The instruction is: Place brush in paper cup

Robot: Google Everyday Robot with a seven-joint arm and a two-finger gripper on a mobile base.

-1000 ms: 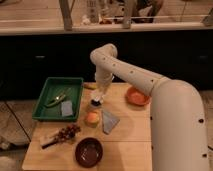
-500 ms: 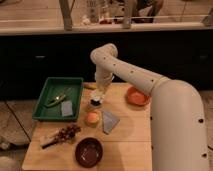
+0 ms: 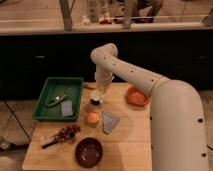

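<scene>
I can't make out the brush clearly. My gripper (image 3: 101, 91) hangs well above the wooden table at the end of the white arm. A fruit, small, round and orange, lies on the table just in front of the gripper, a short way nearer the camera.
A green tray (image 3: 50, 87) with a grey pad and a yellowish item lies at the left. A wide orange bowl (image 3: 136, 96) is to the right, a grey cloth (image 3: 110, 121) beside the fruit, a dark brown bowl (image 3: 89, 151) at the front, and grapes (image 3: 67, 132) and a tan block (image 3: 47, 140) front left.
My gripper has stayed where it was. The things on the table have stayed where they were.
</scene>
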